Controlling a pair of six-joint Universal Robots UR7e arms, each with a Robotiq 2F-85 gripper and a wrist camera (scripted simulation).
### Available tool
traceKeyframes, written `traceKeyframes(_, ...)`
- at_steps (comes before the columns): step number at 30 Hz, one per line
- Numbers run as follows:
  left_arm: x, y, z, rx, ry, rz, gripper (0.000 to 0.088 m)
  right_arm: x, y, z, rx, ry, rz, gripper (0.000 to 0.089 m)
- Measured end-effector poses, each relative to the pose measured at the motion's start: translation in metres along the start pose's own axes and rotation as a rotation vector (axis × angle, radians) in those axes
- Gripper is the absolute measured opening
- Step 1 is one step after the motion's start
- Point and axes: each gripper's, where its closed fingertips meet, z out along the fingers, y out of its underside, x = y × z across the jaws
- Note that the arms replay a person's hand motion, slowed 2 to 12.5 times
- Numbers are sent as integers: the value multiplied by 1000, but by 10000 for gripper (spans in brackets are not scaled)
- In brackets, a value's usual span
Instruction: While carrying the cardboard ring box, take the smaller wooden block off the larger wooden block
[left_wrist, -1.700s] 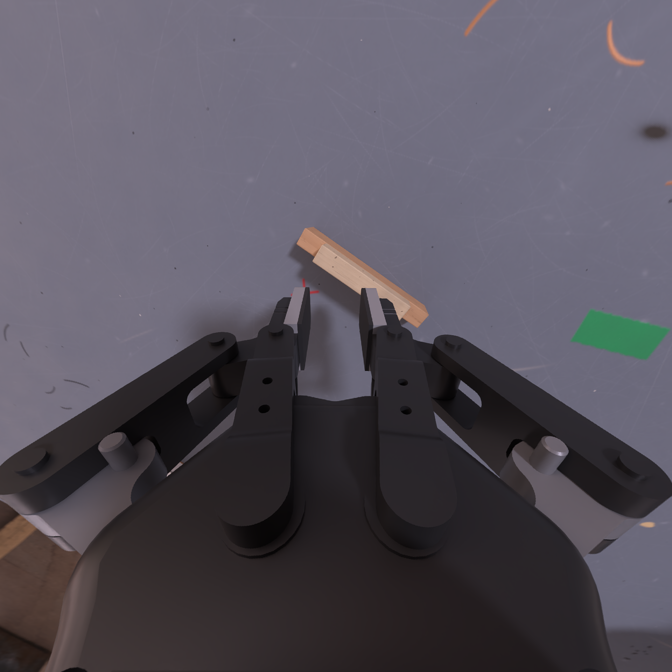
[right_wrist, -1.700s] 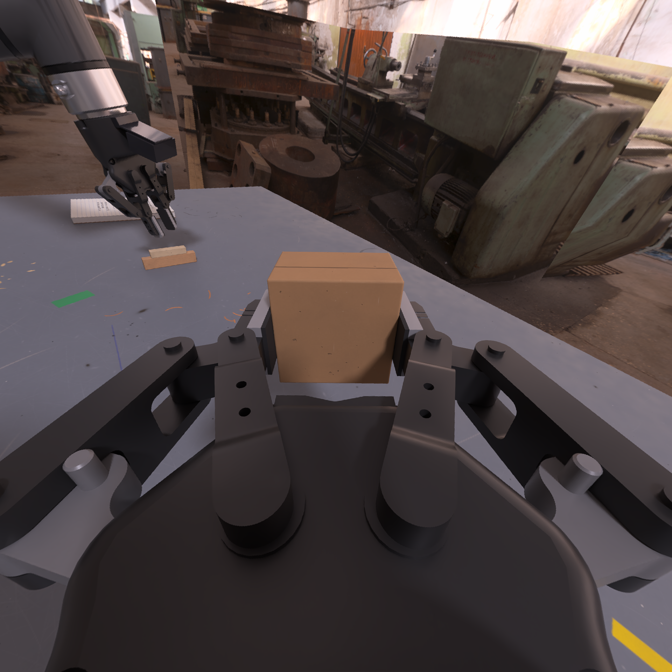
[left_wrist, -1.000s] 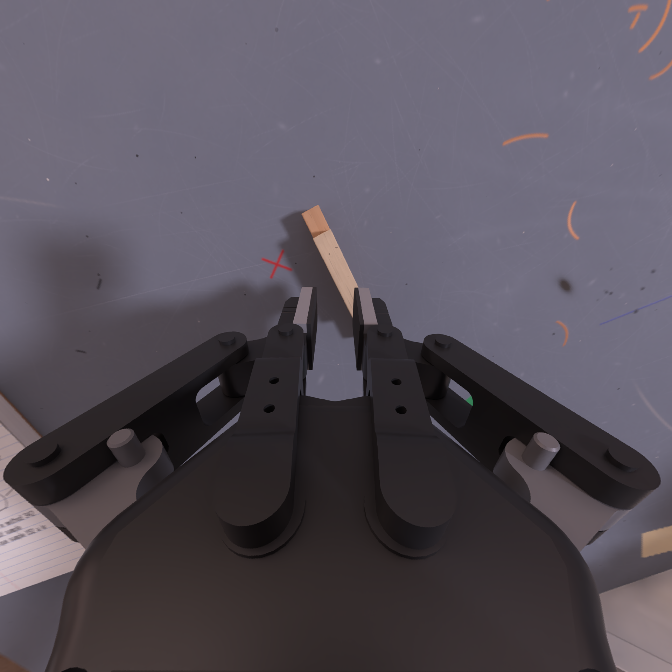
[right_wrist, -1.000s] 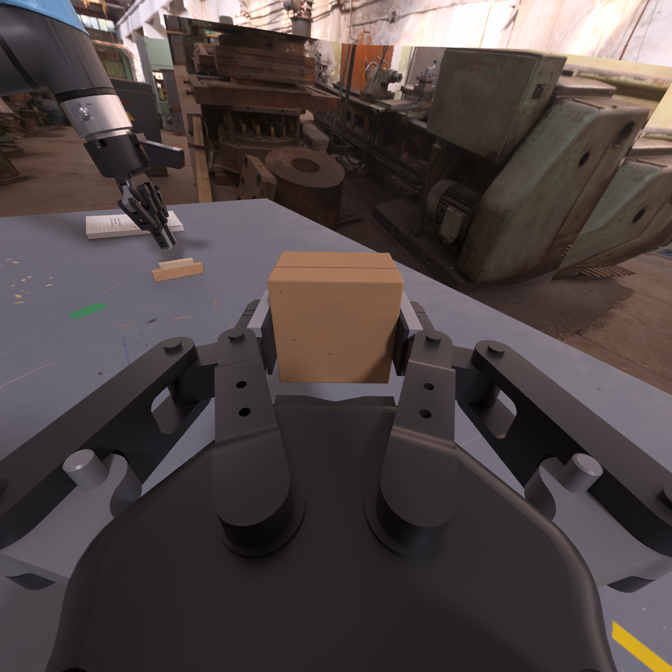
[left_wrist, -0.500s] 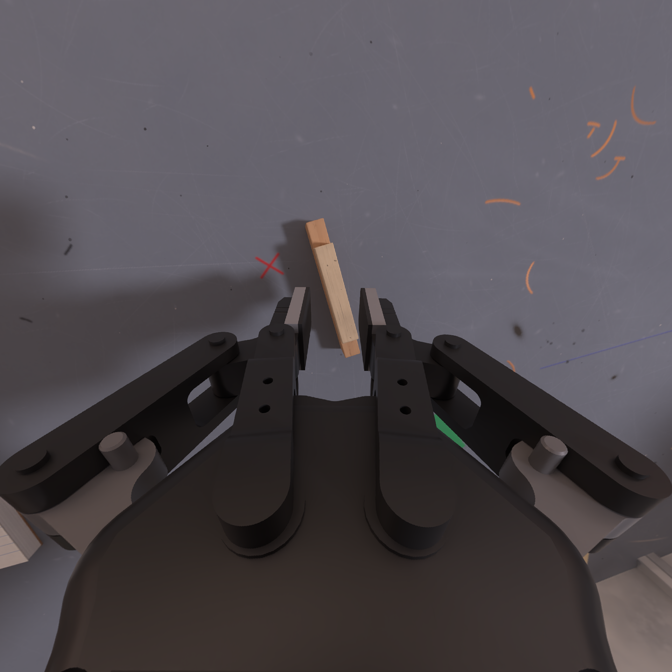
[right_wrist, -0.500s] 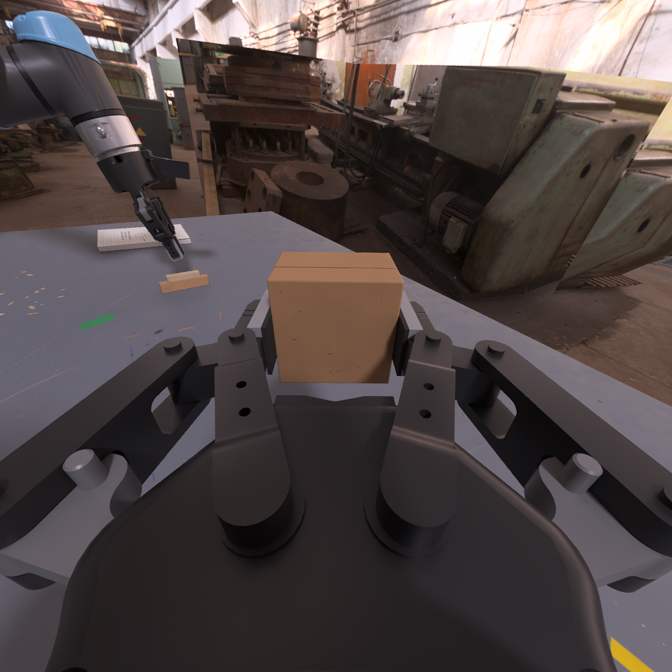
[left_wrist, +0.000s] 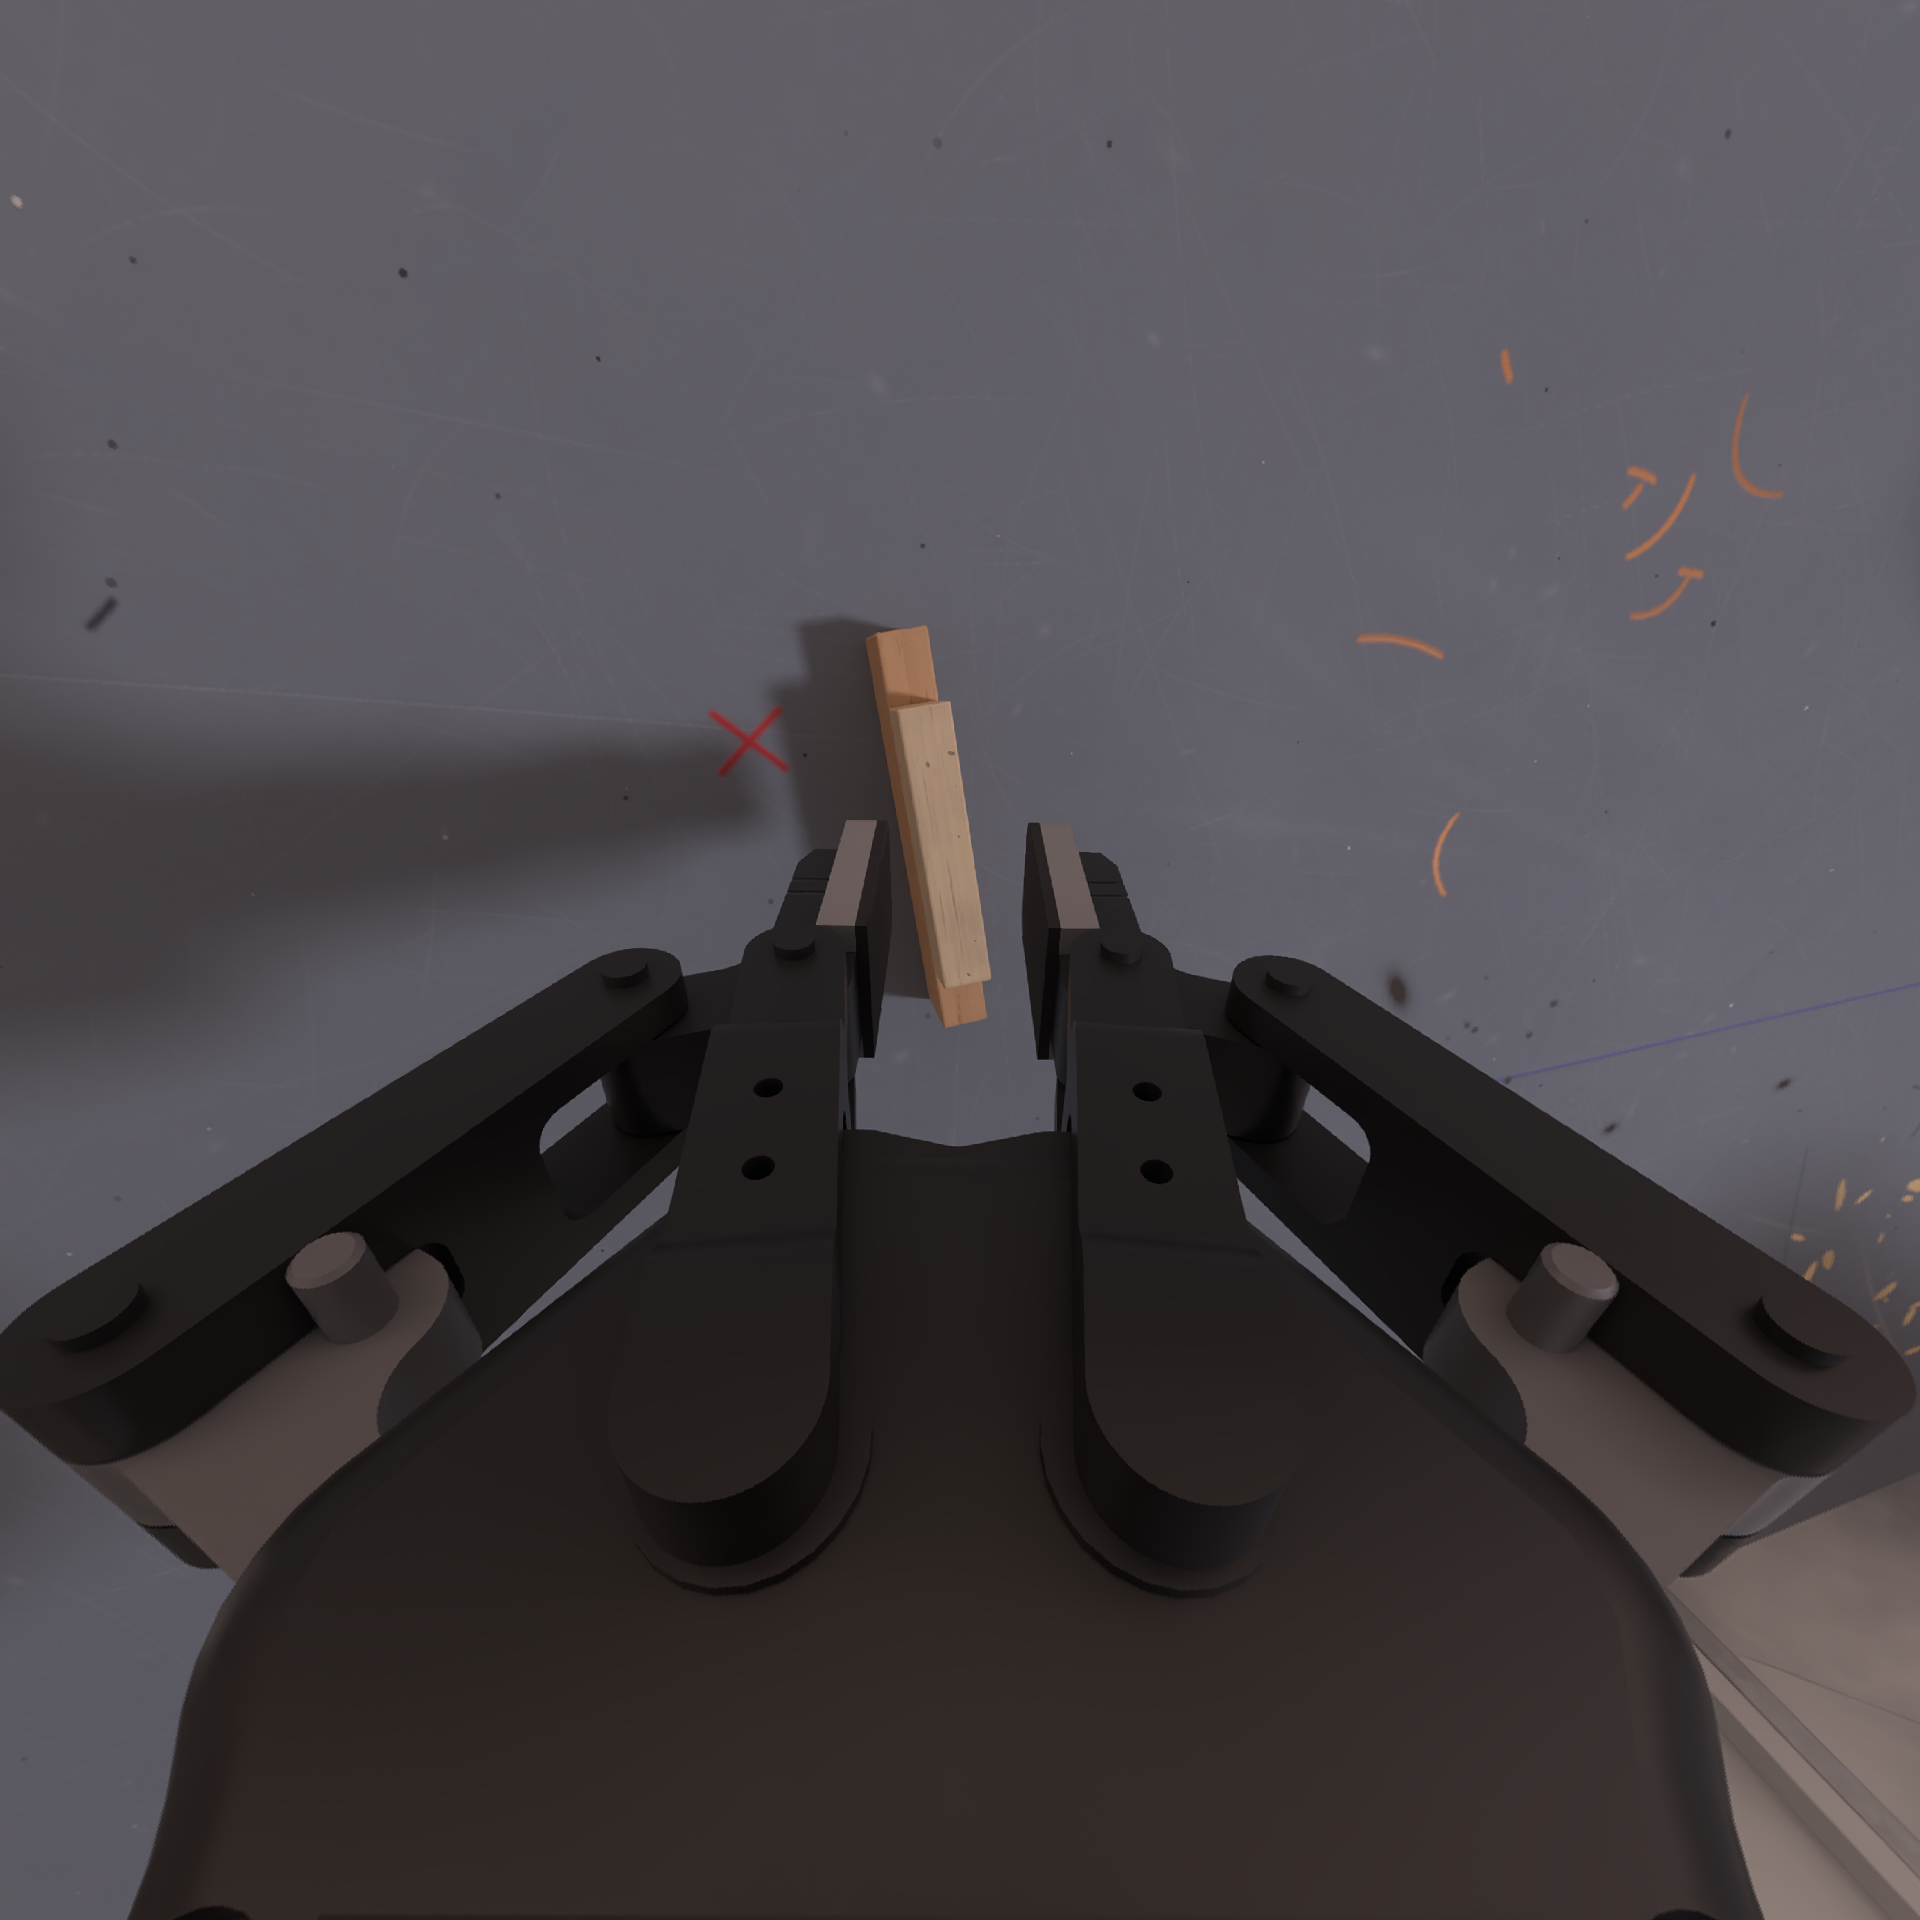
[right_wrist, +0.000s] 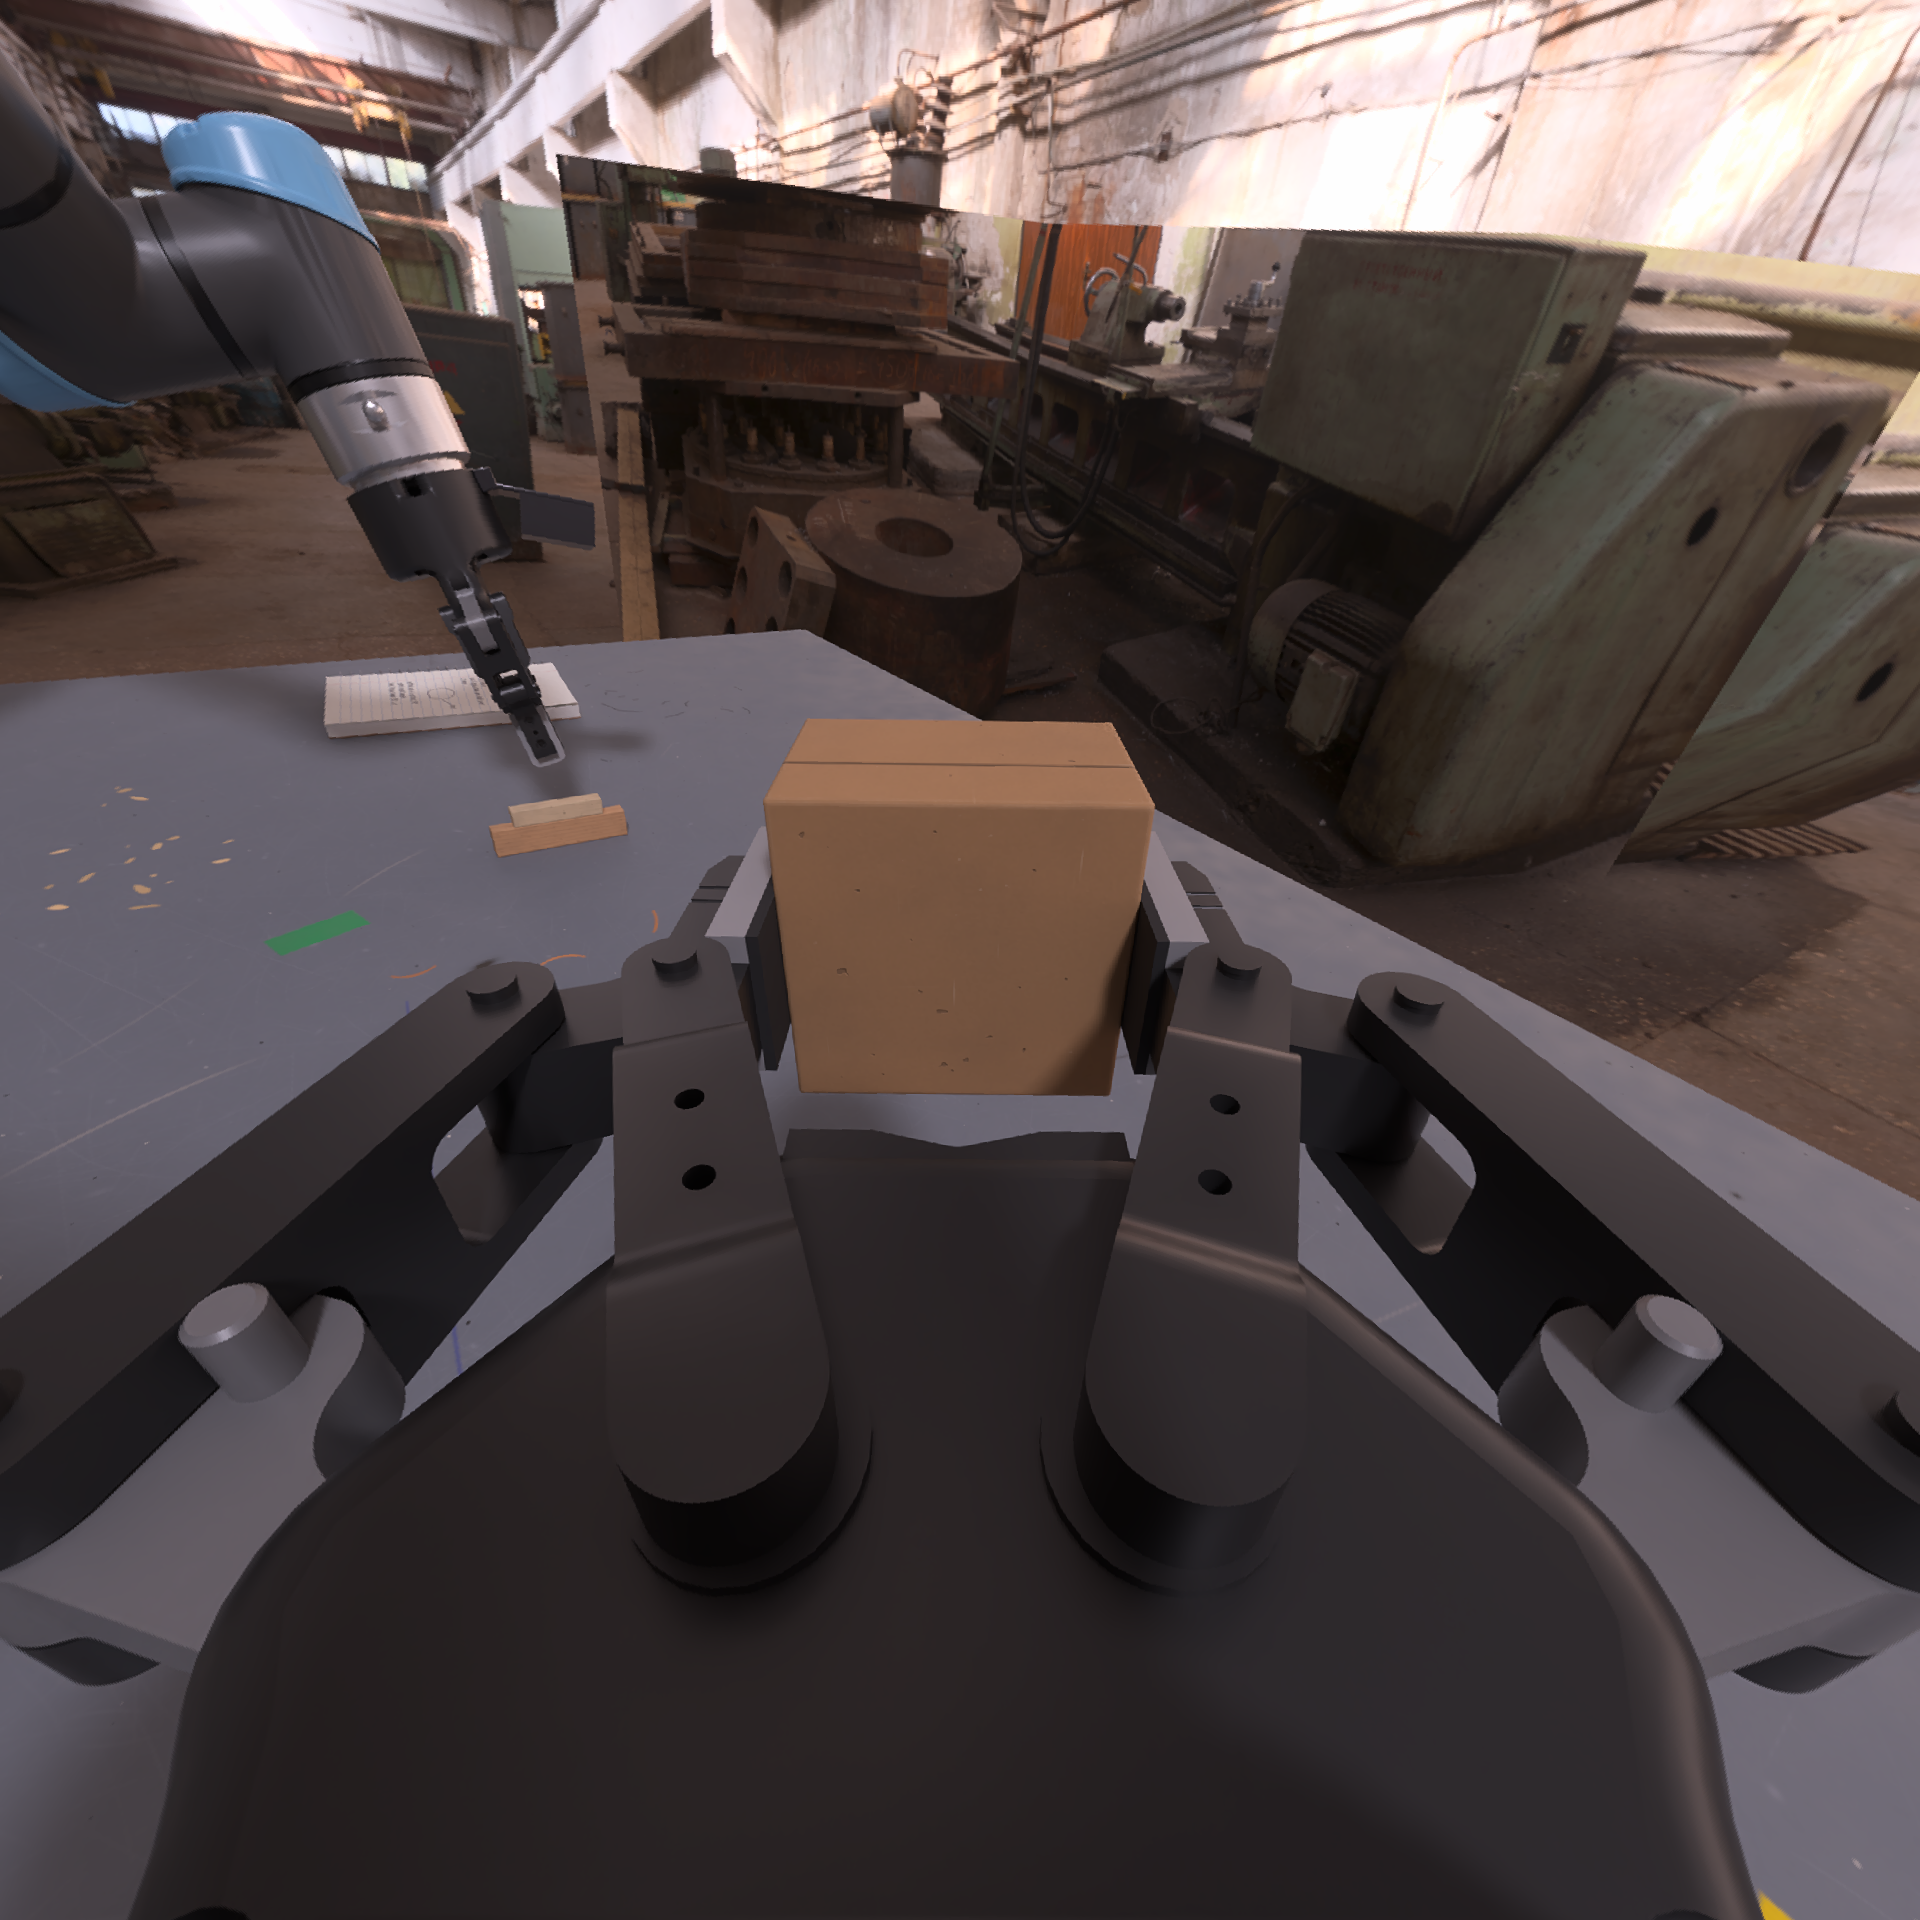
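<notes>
A small pale wooden block (left_wrist: 938, 844) lies on top of a longer orange-brown wooden block (left_wrist: 902, 665) on the grey table. My left gripper (left_wrist: 956, 873) is open and hovers above them, its jaws on either side of the pale block without touching it. In the right wrist view the stacked blocks (right_wrist: 558, 823) sit at the far left, with the left gripper (right_wrist: 540, 743) just above them. My right gripper (right_wrist: 951, 914) is shut on the cardboard ring box (right_wrist: 954, 909) and holds it above the table.
A white notepad (right_wrist: 416, 701) lies behind the blocks. A green patch (right_wrist: 317, 931) and orange shavings (left_wrist: 1662, 520) mark the table. A red cross (left_wrist: 750, 741) is left of the blocks. The table's far edge (right_wrist: 1351, 914) runs to the right of the ring box.
My left gripper has turned and come in over the blocks, so the pale block now lies lengthwise between its open jaws. The right gripper keeps its hold on the box.
</notes>
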Motion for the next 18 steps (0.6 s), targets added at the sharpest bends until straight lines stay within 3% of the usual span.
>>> traceKeyframes(18,-1,6,10,-58,-14,-86,258,-6,-8,-4,19,-20,-16,500)
